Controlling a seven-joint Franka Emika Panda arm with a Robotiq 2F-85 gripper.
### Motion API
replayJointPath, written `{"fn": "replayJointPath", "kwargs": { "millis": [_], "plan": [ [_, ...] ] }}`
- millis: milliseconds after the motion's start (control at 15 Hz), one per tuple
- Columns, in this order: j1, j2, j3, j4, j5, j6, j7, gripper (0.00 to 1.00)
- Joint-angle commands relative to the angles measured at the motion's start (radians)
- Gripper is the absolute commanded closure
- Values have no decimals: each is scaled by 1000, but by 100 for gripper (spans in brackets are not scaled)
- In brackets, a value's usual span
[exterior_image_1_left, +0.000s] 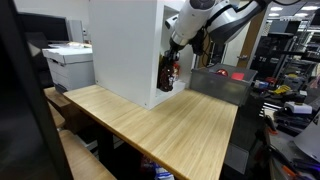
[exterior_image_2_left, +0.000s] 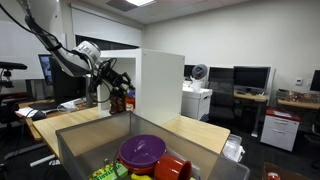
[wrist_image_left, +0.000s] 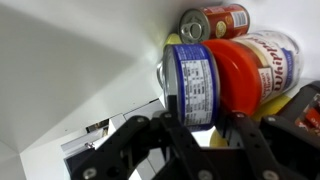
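Tight spot: the blue-labelled can (wrist_image_left: 192, 85) has open space at 9 o'clock, red-lidded jar (wrist_image_left: 255, 65) touches it at 3, small red can (wrist_image_left: 215, 22) sits at 12; 6's open too.

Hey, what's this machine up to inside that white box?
A robot arm is reaching into an open white cabinet that stands on a wooden table. Its hand appears to be closed around a blue-labelled can. Right under that can sits a red-lidded container, with a smaller red can further back.
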Motion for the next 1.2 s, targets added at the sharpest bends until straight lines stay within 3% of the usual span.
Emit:
{"fn": "replayJointPath", "kwargs": {
  "millis": [0, 67, 467, 667, 1133],
  "plan": [
    [1, -2, 3, -4, 5, -3, -3, 51],
    [3, -3, 4, -6, 5, -6, -1, 37],
    [9, -35, 12, -31, 45, -30, -54, 5],
    [15, -50, 21, -44, 75, -56, -97, 0],
    [36, -114, 39, -77, 187, -90, -170, 0]
  ]
}}
